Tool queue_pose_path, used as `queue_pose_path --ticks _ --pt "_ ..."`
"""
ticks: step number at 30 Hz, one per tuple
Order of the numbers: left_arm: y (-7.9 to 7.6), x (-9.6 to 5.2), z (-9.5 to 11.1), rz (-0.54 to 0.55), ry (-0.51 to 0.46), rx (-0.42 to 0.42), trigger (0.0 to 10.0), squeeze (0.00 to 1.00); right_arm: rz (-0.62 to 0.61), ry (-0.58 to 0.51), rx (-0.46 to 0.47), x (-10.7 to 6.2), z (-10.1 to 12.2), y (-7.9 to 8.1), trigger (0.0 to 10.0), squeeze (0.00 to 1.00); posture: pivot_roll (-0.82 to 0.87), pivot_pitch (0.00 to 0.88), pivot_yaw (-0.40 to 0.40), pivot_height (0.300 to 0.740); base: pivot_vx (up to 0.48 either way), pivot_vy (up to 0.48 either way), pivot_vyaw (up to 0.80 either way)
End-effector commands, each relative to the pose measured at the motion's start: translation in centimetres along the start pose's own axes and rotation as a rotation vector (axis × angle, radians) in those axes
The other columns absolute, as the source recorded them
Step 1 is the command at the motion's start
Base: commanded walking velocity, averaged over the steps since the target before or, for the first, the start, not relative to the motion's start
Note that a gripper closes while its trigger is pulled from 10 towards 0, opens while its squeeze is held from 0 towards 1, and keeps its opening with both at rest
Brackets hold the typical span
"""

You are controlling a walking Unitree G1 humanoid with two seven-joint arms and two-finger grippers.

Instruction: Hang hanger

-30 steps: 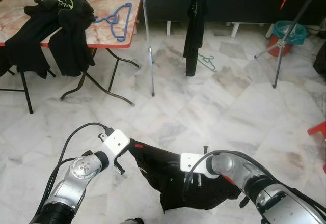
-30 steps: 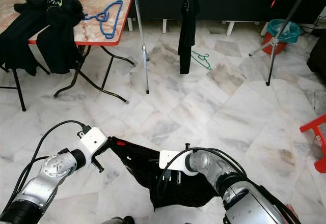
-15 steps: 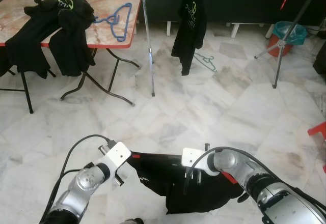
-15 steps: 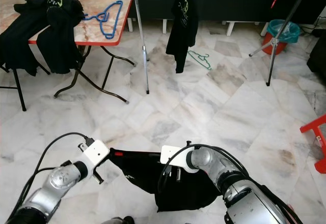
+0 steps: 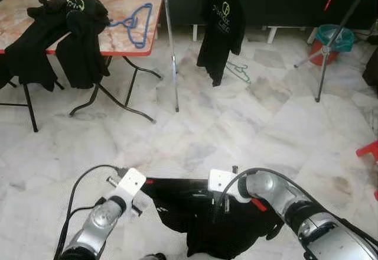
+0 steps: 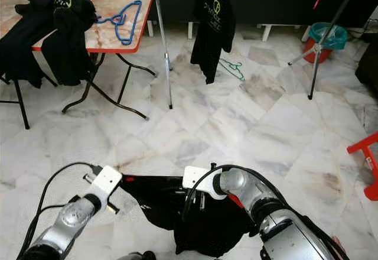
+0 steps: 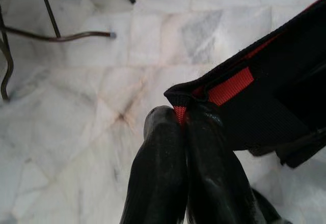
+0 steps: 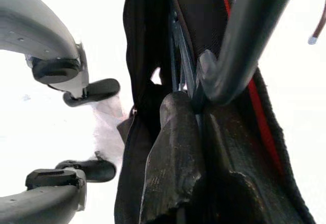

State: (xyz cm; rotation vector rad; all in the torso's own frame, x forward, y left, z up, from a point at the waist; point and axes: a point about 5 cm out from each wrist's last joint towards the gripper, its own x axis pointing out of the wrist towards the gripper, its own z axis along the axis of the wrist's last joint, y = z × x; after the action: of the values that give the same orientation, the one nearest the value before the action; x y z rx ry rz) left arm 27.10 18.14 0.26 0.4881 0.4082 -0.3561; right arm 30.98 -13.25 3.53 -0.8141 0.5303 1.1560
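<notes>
while both grippers held the black garment (image 5: pixel 201 213) low over the marble floor (image 5: pixel 236 124), the left gripper (image 7: pixel 184 124) pinched its red-trimmed edge and the right gripper (image 8: pixel 196 107) clamped cloth and hanger (image 8: pixel 179 56) together. i judged the step of working the hanger in the garment's opening was in hand. next it called for moving the hanger at the opening while standing in place.

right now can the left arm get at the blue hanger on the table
Probably not. The left gripper is shut on a corner of the black garment low in front of the robot, and the blue hanger lies far ahead on the table, across open floor. It would have to let go and walk closer.
</notes>
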Motion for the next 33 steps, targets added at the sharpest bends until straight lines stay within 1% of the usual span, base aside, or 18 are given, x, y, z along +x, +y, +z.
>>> queue_pose_path --ticks 1,3,4,5,6,8,10,14,15,19,23,25,26,27,28,29,31,33 --pt "1.6 -1.7 -3.9 0.110 0.162 -0.020 0.0 0.00 -0.087 0.074 0.063 -2.1 -2.4 -1.3 10.0 0.00 0.08 0.110 -0.003 0.740 0.000 0.000 0.00" --pt "1.2 -2.1 -5.1 0.107 0.213 -0.027 0.0 0.00 -0.076 0.025 0.082 -2.3 -2.1 -1.3 10.0 0.00 0.08 0.106 -0.002 0.740 0.000 0.000 0.00" --pt "1.2 -2.1 -5.1 0.107 0.213 -0.027 0.0 0.00 -0.076 0.025 0.082 -2.3 -2.1 -1.3 10.0 0.00 0.08 0.106 -0.002 0.740 0.000 0.000 0.00" --pt "1.0 -2.3 -5.7 0.113 0.242 -0.029 0.0 0.00 -0.008 -0.049 0.089 -2.3 -1.6 -0.8 10.0 0.00 0.08 0.102 -0.001 0.740 0.000 0.000 0.00" --pt "1.0 -2.4 -6.0 0.115 0.252 -0.029 0.0 0.00 0.028 -0.074 0.088 -2.4 -1.5 -0.5 10.0 0.00 0.08 0.102 -0.001 0.740 0.000 0.000 0.00" --pt "0.9 -2.5 -6.2 0.116 0.259 -0.031 0.0 0.00 0.056 -0.090 0.084 -2.5 -1.5 -0.2 10.0 0.00 0.08 0.102 -0.001 0.740 0.000 0.000 0.00" --pt "0.7 -2.7 -6.5 0.111 0.272 -0.039 0.0 0.00 0.034 -0.084 0.086 -2.6 -1.7 -0.4 10.0 0.00 0.08 0.098 -0.001 0.740 0.000 0.000 0.00" --pt "0.5 -2.9 -7.0 0.121 0.296 -0.048 0.0 0.00 0.102 -0.195 0.098 -3.1 -1.0 -0.1 10.0 0.00 0.08 0.093 -0.001 0.740 0.000 0.000 0.00" --pt "0.5 -2.9 -7.1 0.127 0.295 -0.054 0.0 0.00 0.119 -0.248 0.108 -3.3 -0.5 -0.1 10.0 0.00 0.08 0.092 -0.002 0.740 0.000 0.000 0.00" --pt "0.3 -2.8 -7.0 0.118 0.287 -0.068 0.0 0.00 0.039 -0.249 0.119 -3.4 -0.4 -0.8 10.0 0.00 0.08 0.092 -0.003 0.740 0.000 0.000 0.00" --pt "-0.1 -2.9 -7.3 0.102 0.295 -0.070 0.0 0.00 0.016 -0.359 0.190 -3.8 0.2 -1.3 10.0 0.00 0.08 0.100 -0.003 0.740 0.000 0.000 0.00" --pt "-0.2 -2.9 -7.3 0.092 0.292 -0.078 0.0 0.00 -0.040 -0.423 0.236 -3.9 0.8 -1.9 10.0 0.00 0.08 0.104 -0.006 0.740 0.000 0.000 0.00" --pt "-0.2 -2.9 -7.3 0.092 0.292 -0.078 0.0 0.00 -0.040 -0.423 0.236 -3.9 0.8 -1.9 10.0 0.00 0.08 0.104 -0.006 0.740 0.000 0.000 0.00" --pt "-0.4 -2.8 -7.2 0.088 0.285 -0.087 0.0 0.00 -0.049 -0.553 0.327 -4.0 1.7 -2.2 10.0 0.00 0.08 0.108 -0.007 0.740 0.000 0.000 0.00" --pt "-0.4 -2.8 -7.2 0.088 0.285 -0.087 0.0 0.00 -0.049 -0.553 0.327 -4.0 1.7 -2.2 10.0 0.00 0.08 0.108 -0.007 0.740 0.000 0.000 0.00" --pt "-0.5 -2.7 -7.1 0.087 0.277 -0.094 0.0 0.00 -0.032 -0.662 0.386 -4.1 2.5 -2.2 10.0 0.00 0.08 0.108 -0.007 0.740 0.000 0.000 0.00" --pt "-0.5 -2.6 -6.7 0.086 0.256 -0.099 0.0 0.00 -0.017 -0.731 0.419 -4.0 3.1 -2.0 10.0 0.00 0.08 0.111 -0.007 0.740 0.000 0.000 0.00" --pt "-0.5 -2.5 -6.6 0.089 0.246 -0.101 0.0 0.00 -0.023 -0.752 0.429 -3.9 3.3 -1.9 10.0 0.00 0.08 0.111 -0.007 0.740 0.000 0.000 0.00"
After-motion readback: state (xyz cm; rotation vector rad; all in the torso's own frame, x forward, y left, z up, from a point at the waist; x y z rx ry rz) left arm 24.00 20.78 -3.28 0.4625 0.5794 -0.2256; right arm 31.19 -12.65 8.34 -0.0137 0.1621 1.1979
